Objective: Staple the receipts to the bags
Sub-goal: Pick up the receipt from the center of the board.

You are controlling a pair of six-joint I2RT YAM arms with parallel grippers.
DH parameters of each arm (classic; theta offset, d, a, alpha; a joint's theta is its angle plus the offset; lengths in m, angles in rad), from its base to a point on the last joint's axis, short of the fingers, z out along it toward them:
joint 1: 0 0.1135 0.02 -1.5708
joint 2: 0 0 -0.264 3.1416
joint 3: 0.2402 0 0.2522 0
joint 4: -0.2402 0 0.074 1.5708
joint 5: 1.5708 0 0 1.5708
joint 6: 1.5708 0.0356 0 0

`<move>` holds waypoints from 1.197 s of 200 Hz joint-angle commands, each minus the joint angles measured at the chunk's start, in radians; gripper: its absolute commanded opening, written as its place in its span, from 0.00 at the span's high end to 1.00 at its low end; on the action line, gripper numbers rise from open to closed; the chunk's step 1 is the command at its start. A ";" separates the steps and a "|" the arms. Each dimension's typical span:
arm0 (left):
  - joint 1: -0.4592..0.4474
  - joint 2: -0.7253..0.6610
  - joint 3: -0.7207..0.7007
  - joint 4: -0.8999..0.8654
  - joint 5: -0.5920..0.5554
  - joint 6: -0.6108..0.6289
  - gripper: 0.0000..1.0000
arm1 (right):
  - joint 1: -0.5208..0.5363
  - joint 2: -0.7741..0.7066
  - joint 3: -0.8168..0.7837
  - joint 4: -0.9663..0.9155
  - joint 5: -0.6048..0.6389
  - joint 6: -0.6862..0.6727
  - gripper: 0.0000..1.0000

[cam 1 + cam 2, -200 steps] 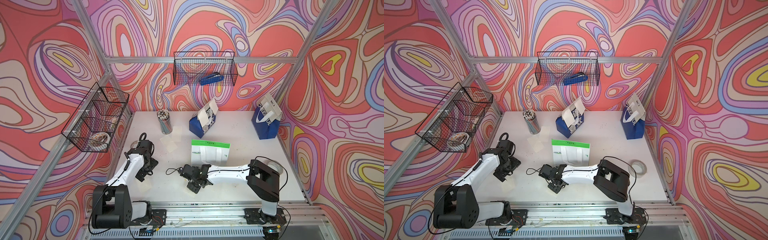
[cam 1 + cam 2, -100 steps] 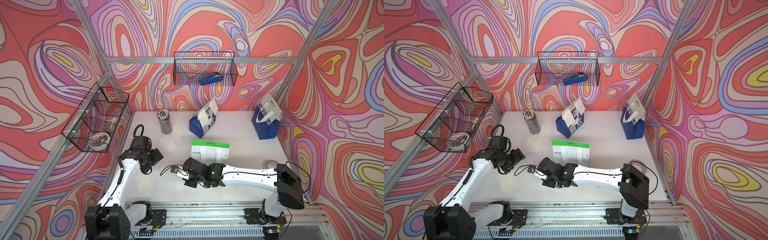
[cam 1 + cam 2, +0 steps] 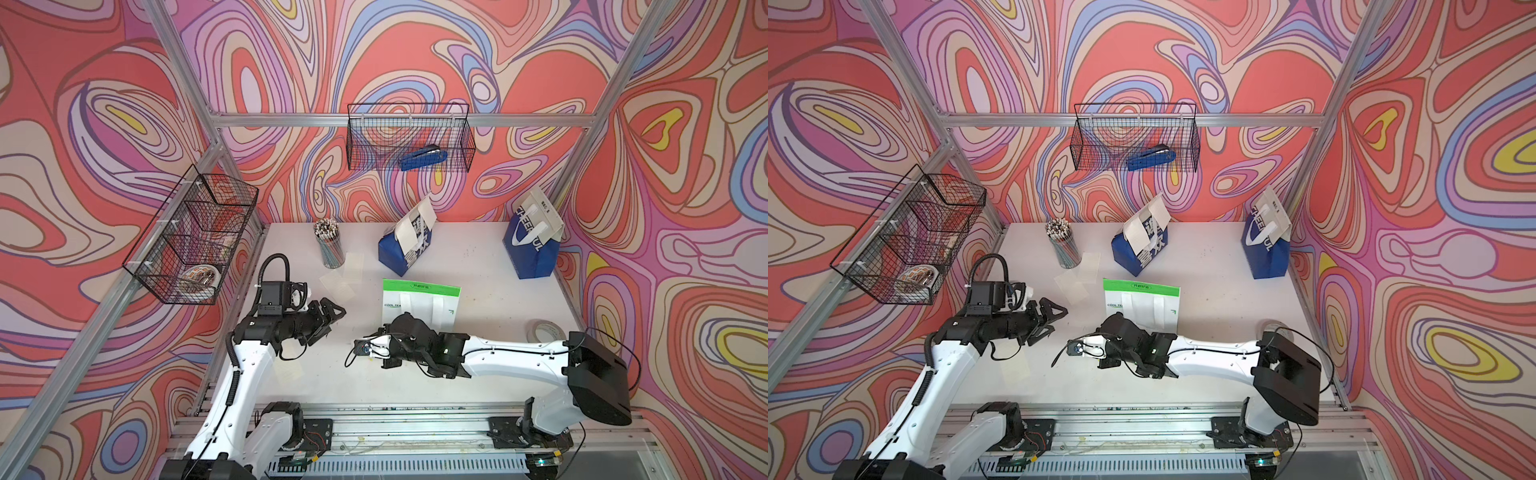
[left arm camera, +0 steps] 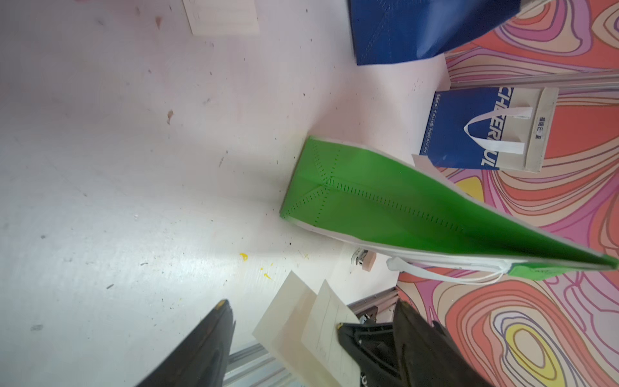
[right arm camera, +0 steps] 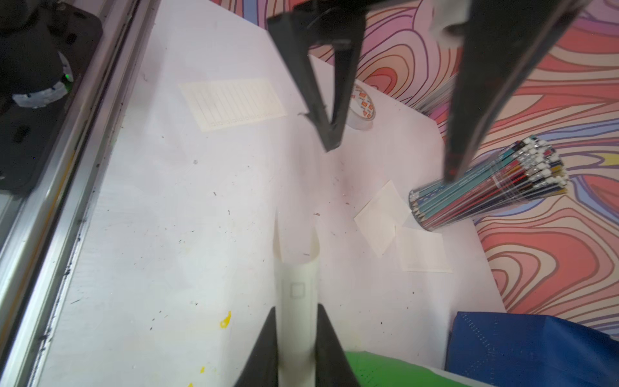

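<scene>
stapler (image 3: pixel 423 157) in back-wall basket (image 3: pixel 365 137), flat bag (image 3: pixel 432 291) mid-table, two bags (image 3: pixel 405 253) upright behind it, receipts (image 3: pixel 353 266) beside pencil cup (image 3: pixel 331 249)

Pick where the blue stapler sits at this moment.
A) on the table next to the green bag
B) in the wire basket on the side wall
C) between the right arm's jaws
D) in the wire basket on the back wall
D: in both top views the blue stapler lies inside the wire basket that hangs on the back wall, off the table.

Swirly red-pink walls (image 3: pixel 415 54); green-white bag (image 3: pixel 419 305), blue-white bags (image 3: pixel 397 259) (image 3: pixel 530 257); cream receipts (image 5: pixel 234 104), seemingly faintly lined.
</scene>
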 commanded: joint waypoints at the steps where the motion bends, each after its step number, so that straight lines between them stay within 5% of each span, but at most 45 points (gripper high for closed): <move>1: -0.015 -0.016 -0.016 0.003 0.051 -0.049 0.24 | -0.012 0.017 0.008 0.103 -0.046 -0.020 0.81; 87: -0.032 0.019 0.031 -0.016 -0.005 -0.068 0.36 | -0.017 0.091 0.064 0.113 -0.084 -0.025 0.79; 179: -0.059 0.042 -0.006 0.080 0.064 -0.160 0.43 | -0.017 0.133 0.102 0.129 -0.067 0.011 0.79; 205: -0.064 0.050 -0.003 0.092 0.076 -0.163 0.61 | -0.017 0.150 0.108 0.130 -0.068 0.027 0.79; 239: -0.066 0.051 -0.016 0.098 0.071 -0.150 0.98 | -0.017 0.148 0.102 0.143 -0.050 0.039 0.79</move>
